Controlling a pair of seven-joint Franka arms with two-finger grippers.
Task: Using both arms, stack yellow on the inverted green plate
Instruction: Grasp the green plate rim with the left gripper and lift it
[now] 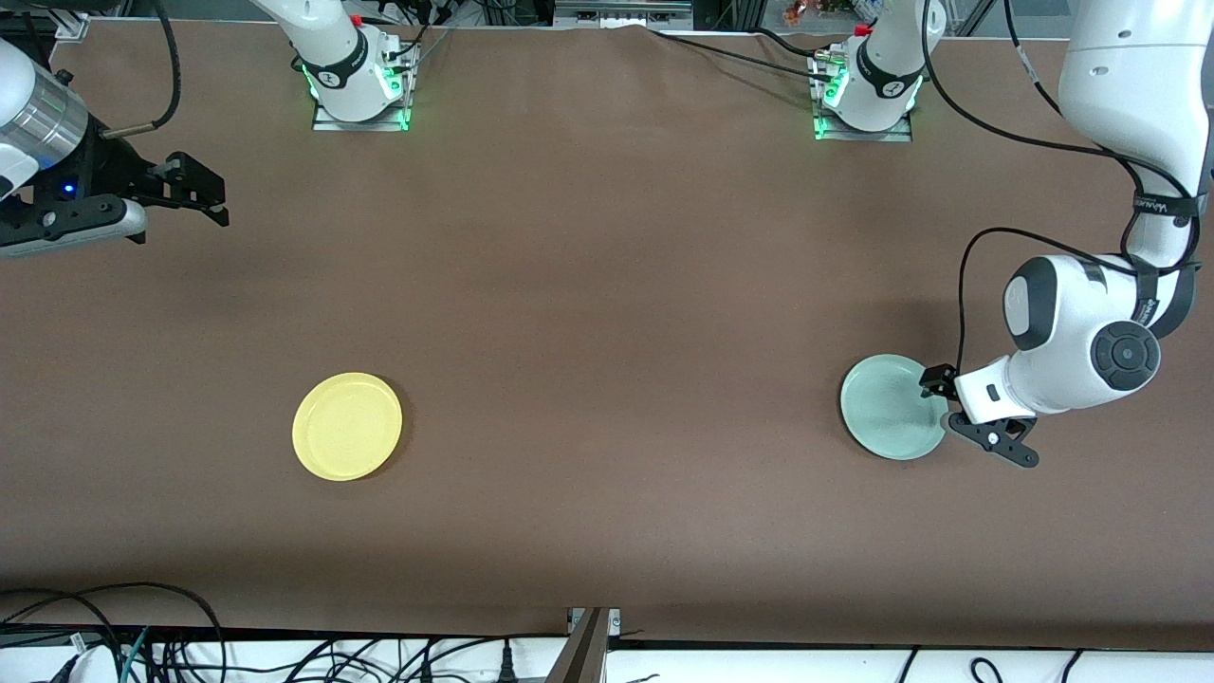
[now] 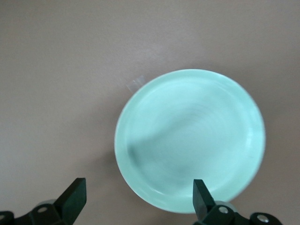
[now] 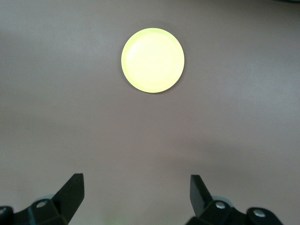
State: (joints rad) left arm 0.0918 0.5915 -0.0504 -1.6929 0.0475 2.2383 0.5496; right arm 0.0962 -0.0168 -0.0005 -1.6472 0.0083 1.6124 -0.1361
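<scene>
My left pincer (image 1: 967, 417), spread wide, hangs over the green plate's (image 1: 890, 406) edge; my right pincer (image 1: 194, 190), also wide, waits apart from yellow (image 1: 347, 426).

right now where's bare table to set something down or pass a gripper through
The widest bare stretch of table lies between the yellow plate and the green plate, running up to the arm bases. The strip nearer the front camera than both plates is bare too. It is crowded only at the green plate, where the open left gripper sits at its rim. The open right gripper waits high over bare table.
</scene>
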